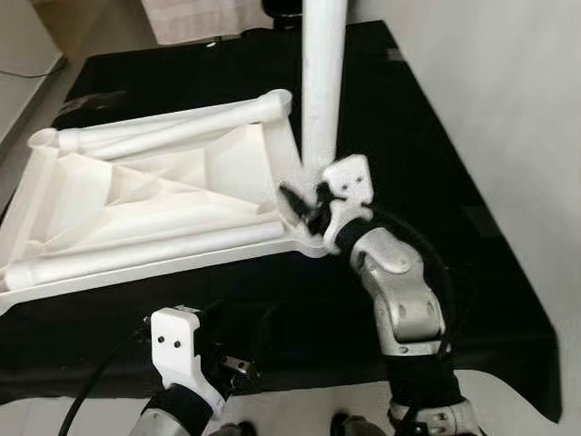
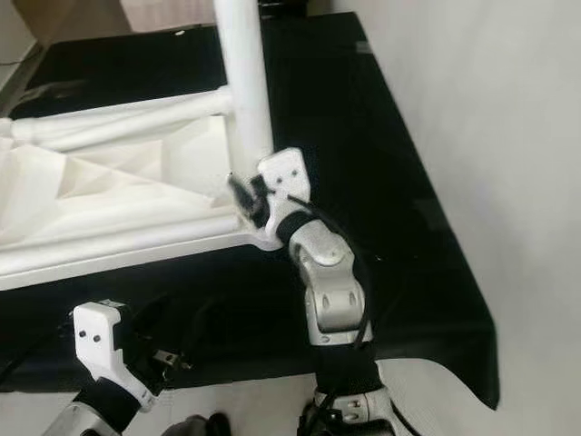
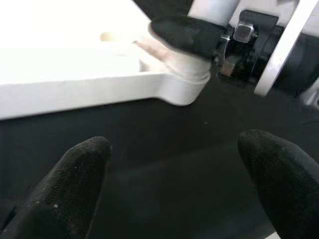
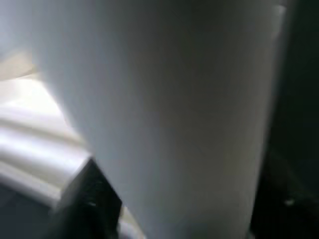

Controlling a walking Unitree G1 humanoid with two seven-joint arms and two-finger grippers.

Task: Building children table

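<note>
Left gripper (image 1: 238, 368) bottom left, fingers spread, empty (hovering over black cloth (image 1: 508, 300)). Right gripper (image 1: 304, 204) mid-frame, clamped on upright white leg (image 1: 322, 82) at tabletop (image 1: 136, 195) corner.

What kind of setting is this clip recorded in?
Probably a room in a home, used as an assembly spot. An upside-down white children's table top lies on a black cloth-covered surface beside a pale wall, and the right gripper holds an upright white table leg at its corner.
</note>
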